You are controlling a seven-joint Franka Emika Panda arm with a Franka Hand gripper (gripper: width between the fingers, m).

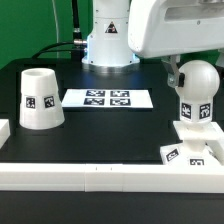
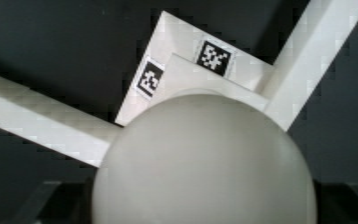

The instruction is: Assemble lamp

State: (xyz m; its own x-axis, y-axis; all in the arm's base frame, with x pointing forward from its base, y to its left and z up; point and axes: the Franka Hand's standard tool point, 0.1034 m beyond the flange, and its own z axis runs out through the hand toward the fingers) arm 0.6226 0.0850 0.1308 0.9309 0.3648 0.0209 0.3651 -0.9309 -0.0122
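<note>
The rounded white bulb (image 1: 196,92) stands upright at the exterior view's right, its tag facing the camera, over the flat square base (image 1: 186,149). My gripper (image 1: 192,70) comes down from above and is shut on the bulb's upper part. In the wrist view the bulb (image 2: 202,160) fills the space between my dark fingers (image 2: 48,200), and the gripper (image 2: 197,202) is centred on it. Beyond it the base (image 2: 179,58) lies in the corner of the rails, showing two tags. The cone shade (image 1: 40,98) stands alone at the exterior view's left.
The marker board (image 1: 108,98) lies flat in the middle of the black table. A long white rail (image 1: 100,176) runs along the front edge, and rails (image 2: 34,110) meet in front of the base. The robot's white pedestal (image 1: 108,40) stands at the back.
</note>
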